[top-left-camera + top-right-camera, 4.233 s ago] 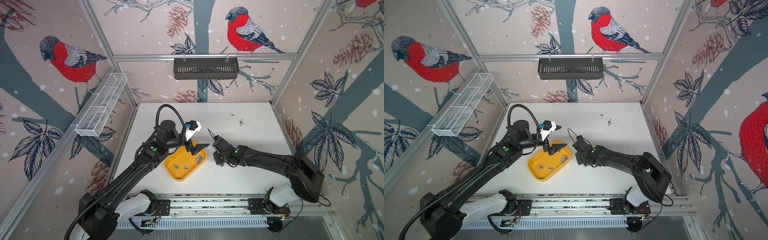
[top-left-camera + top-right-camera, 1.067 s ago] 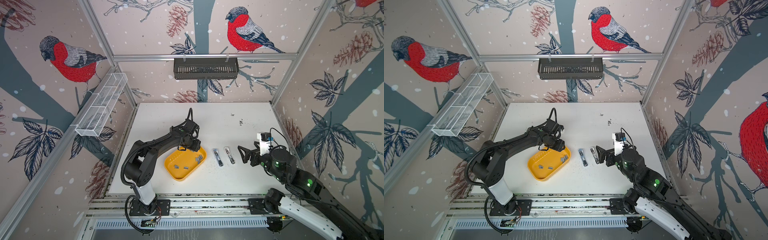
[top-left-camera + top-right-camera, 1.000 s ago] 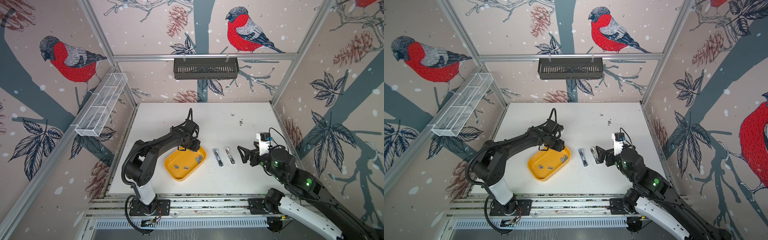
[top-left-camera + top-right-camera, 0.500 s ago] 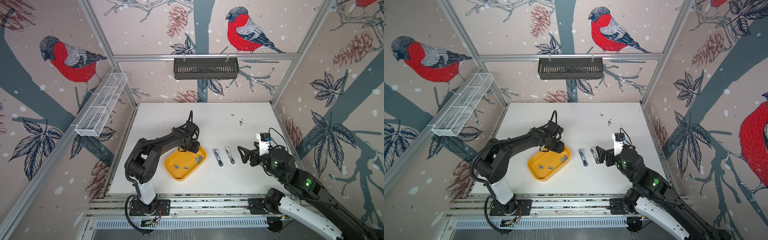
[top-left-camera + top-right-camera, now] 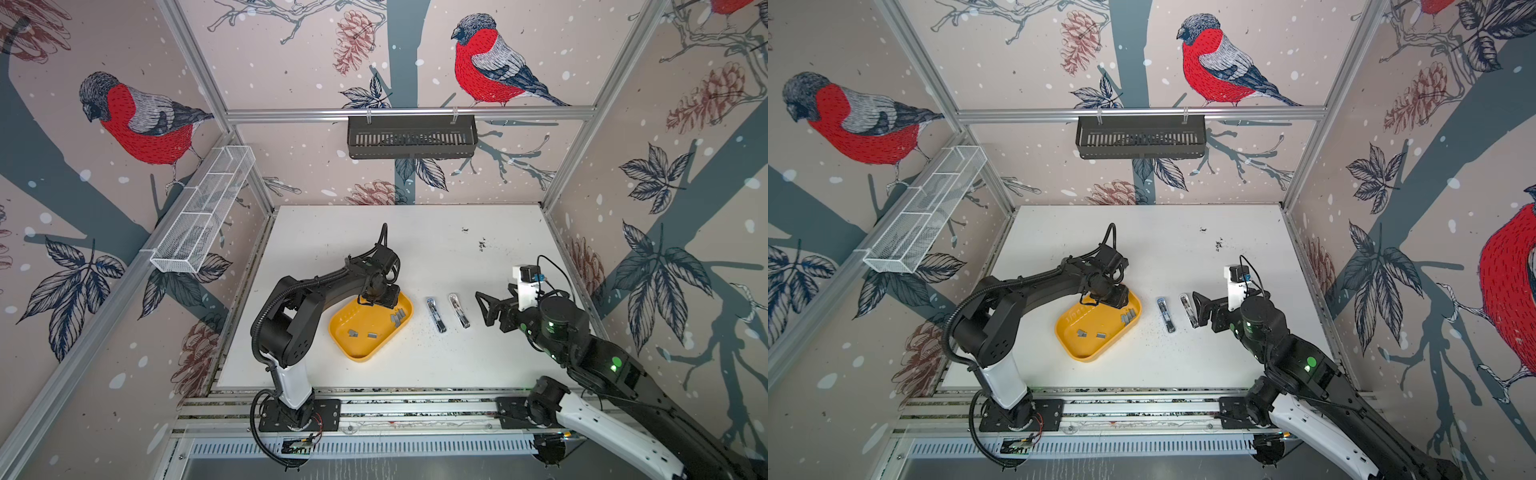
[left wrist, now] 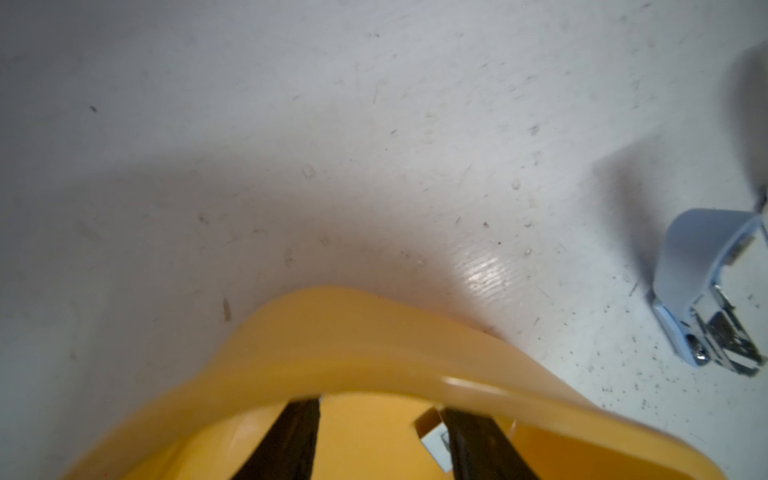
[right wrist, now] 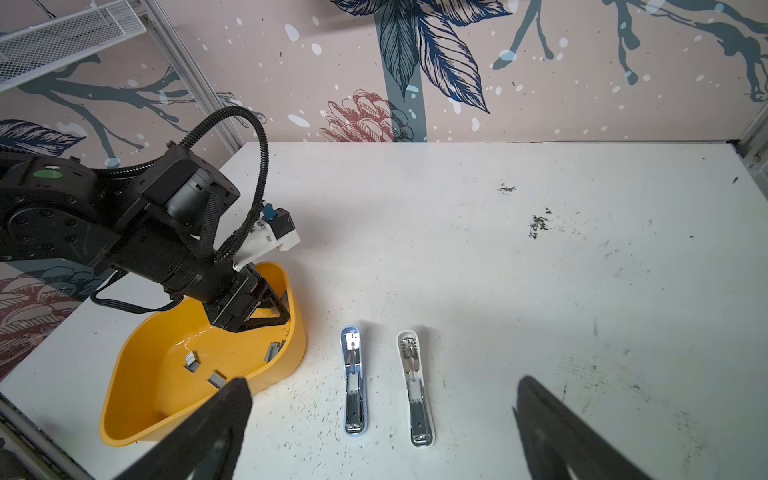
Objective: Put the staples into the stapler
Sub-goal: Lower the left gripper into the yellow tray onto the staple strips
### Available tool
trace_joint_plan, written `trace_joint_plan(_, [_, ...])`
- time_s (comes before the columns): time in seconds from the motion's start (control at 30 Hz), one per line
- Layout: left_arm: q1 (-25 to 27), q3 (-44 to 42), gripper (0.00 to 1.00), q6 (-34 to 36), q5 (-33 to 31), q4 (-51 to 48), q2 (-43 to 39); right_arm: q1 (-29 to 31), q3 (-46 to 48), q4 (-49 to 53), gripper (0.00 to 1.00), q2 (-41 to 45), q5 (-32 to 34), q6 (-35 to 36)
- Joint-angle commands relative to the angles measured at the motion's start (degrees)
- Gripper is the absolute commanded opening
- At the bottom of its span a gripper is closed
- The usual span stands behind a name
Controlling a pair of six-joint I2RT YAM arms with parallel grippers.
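Note:
Two small staplers lie open side by side on the white table, a blue one (image 5: 435, 314) (image 7: 353, 382) and a white one (image 5: 458, 310) (image 7: 415, 386). Left of them stands a yellow tray (image 5: 361, 351) (image 5: 1088, 351) holding several grey staples (image 5: 397, 316) (image 7: 191, 360). My left gripper (image 5: 380, 297) (image 6: 378, 409) reaches down into the tray's far corner. Its fingers stand apart, and one staple strip (image 6: 434, 442) lies against one finger. My right gripper (image 5: 484, 309) (image 7: 384, 395) hovers wide open just right of the staplers, holding nothing.
A black slotted basket (image 5: 411, 137) hangs on the back wall and a white wire shelf (image 5: 203, 212) on the left wall. Dark specks (image 5: 482, 243) mark the table toward the back right. The tray's rim (image 6: 332, 332) curves close in front of the left wrist camera.
Four seconds ago both grippers met mid-table; now the staplers lie on it and the right arm has pulled back. In the last second the left jaws narrowed slightly inside the tray.

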State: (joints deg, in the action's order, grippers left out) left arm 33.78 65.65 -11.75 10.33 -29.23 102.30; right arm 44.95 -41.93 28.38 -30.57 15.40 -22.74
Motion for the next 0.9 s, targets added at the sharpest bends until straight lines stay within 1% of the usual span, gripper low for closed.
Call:
trace_joint_plan(0.0, [0.30, 0.03, 0.45, -0.22, 2.17, -1.91, -1.09, -0.21, 0.09, -0.98, 1.00, -0.22, 0.64, 0.03])
trace_joint_plan(0.07, [0.49, -0.16, 0.42, -0.28, 2.73, -2.39, -1.68, -0.37, 0.06, -0.96, 1.00, -0.35, 0.69, -0.02])
trace_joint_plan(0.17, [0.59, -0.12, 0.40, 0.22, 2.51, -3.21, -2.79, -0.56, 0.12, -1.00, 1.00, -0.29, 0.64, -0.02])
trace_joint_plan(0.3, [0.43, 0.53, 0.40, 0.44, -3.31, -4.23, -2.95, -0.87, 0.13, -1.04, 1.00, -0.37, 0.43, 0.04])
trace_joint_plan(0.37, [0.23, 1.28, 0.40, 0.66, -5.14, -4.54, -2.29, -0.92, 0.11, -0.98, 1.00, -0.34, 0.42, 0.02])
trace_joint_plan(0.5, [0.14, 3.33, 0.40, 1.77, -5.45, -5.15, 0.39, -0.93, 0.18, -1.00, 1.00, -0.03, 0.42, -0.05])
trace_joint_plan(0.67, [0.15, 4.84, 0.36, 2.51, -5.45, -5.35, 2.85, -0.92, 0.18, -0.97, 1.00, 0.38, 0.52, -0.11])
trace_joint_plan(0.87, [0.10, 4.58, 0.29, 2.69, -4.61, -4.82, 3.69, -1.00, 0.22, -1.06, 1.00, 0.33, 0.38, -0.04])
